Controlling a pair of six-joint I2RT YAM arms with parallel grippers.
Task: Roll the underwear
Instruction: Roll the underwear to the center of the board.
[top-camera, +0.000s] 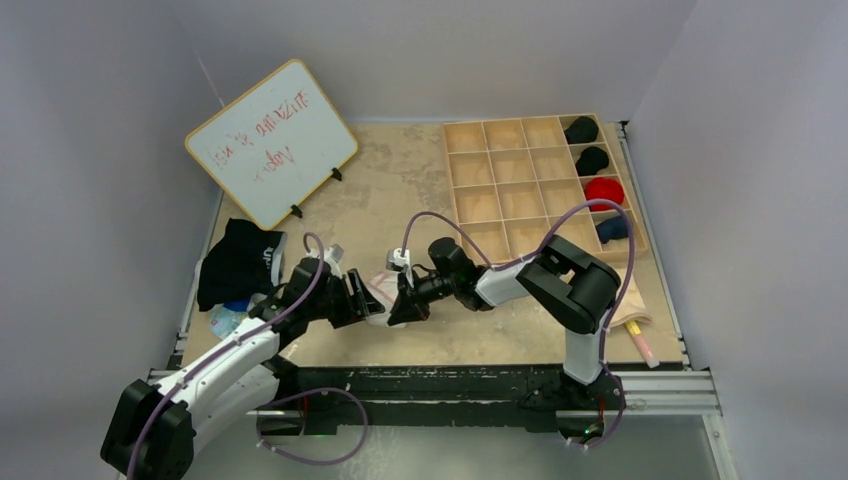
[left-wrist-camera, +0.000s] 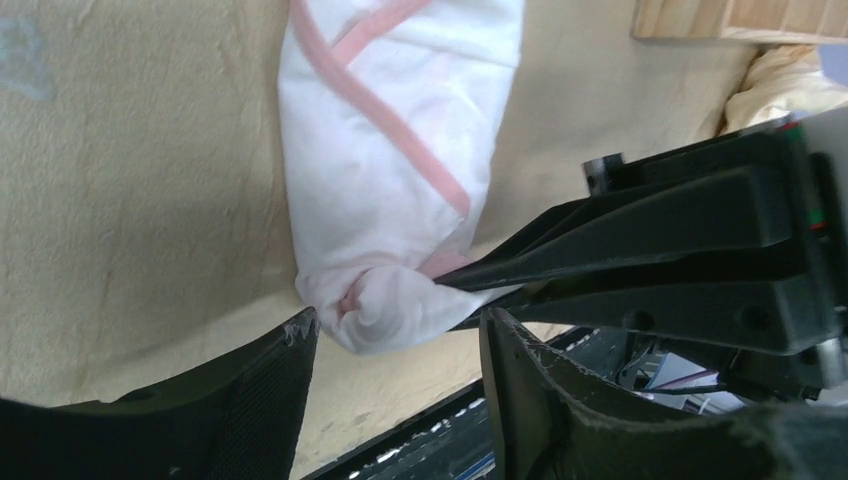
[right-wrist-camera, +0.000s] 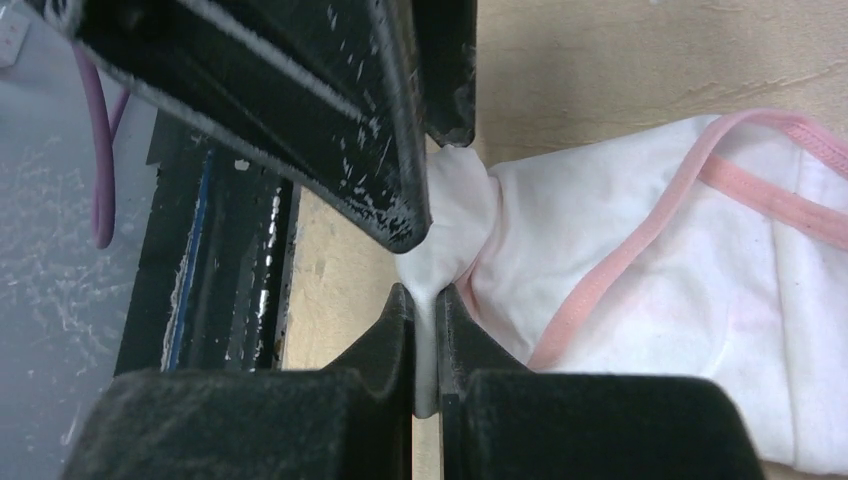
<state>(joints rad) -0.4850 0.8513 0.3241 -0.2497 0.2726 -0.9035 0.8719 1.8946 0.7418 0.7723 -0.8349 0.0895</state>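
While right tool (right-wrist-camera: 425, 310) grips its near end, underwear (right-wrist-camera: 650, 260) points away.

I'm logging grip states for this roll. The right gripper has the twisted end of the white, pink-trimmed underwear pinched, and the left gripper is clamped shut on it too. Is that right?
Not quite. The left gripper is open: the left wrist view shows its fingers standing apart on either side of the underwear's twisted end. The right gripper does have that end pinched.
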